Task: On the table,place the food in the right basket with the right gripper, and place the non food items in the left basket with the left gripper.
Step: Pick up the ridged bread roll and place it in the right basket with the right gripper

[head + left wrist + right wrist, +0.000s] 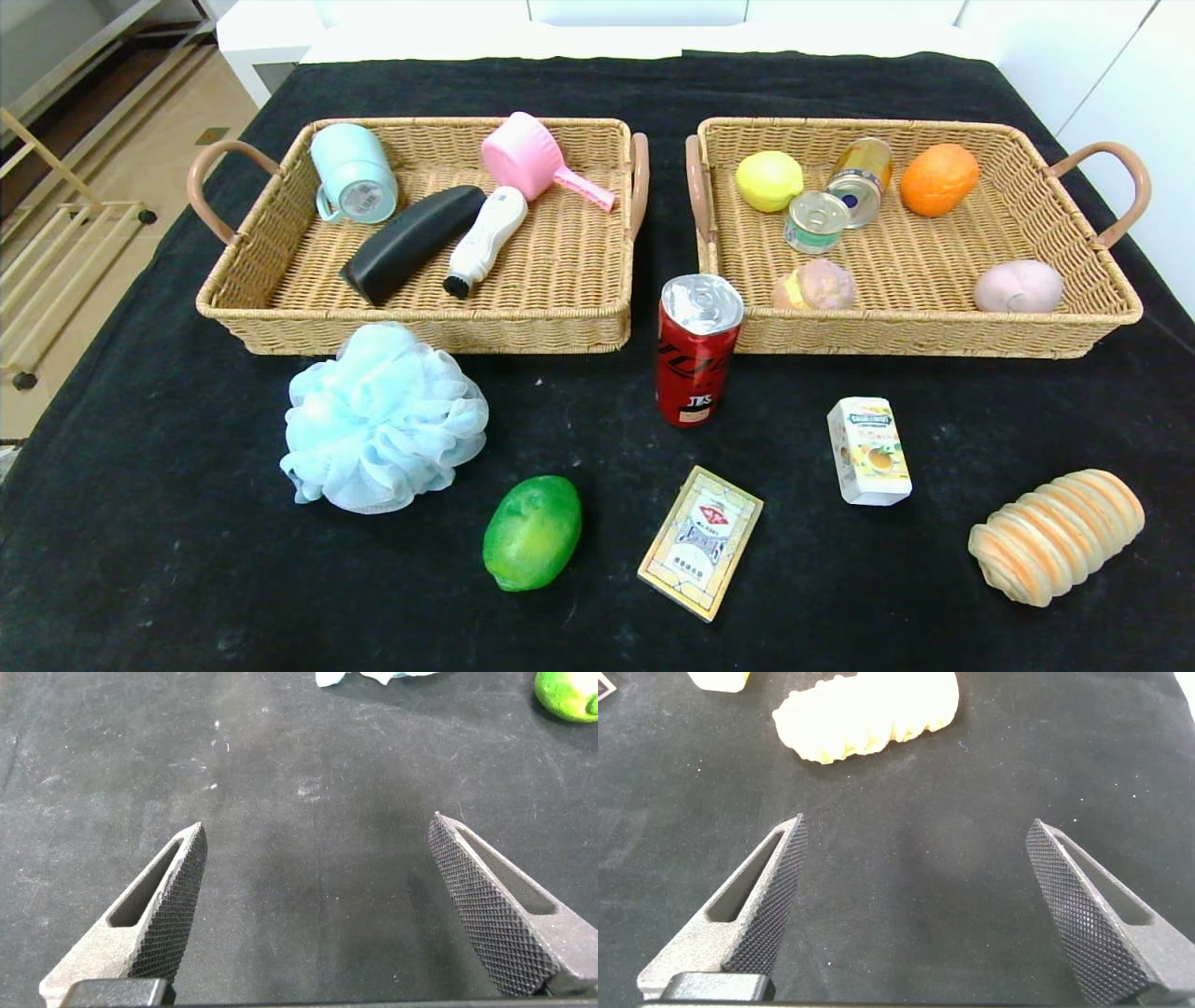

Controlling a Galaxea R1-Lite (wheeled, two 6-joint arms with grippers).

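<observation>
red can (pixel 697 347) upright by right basket (pixel 1074 336); pouf (pixel 381 419) touching left basket (pixel 280 327).

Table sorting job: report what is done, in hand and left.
Done: each basket already holds several things. In hand: nothing; the left gripper and right gripper hang open over the table. Left: soda can, carton, bread loaf, green fruit, bath pouf and card box.

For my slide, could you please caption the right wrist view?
Open right gripper hovers over the black table, facing the bread loaf.
</observation>
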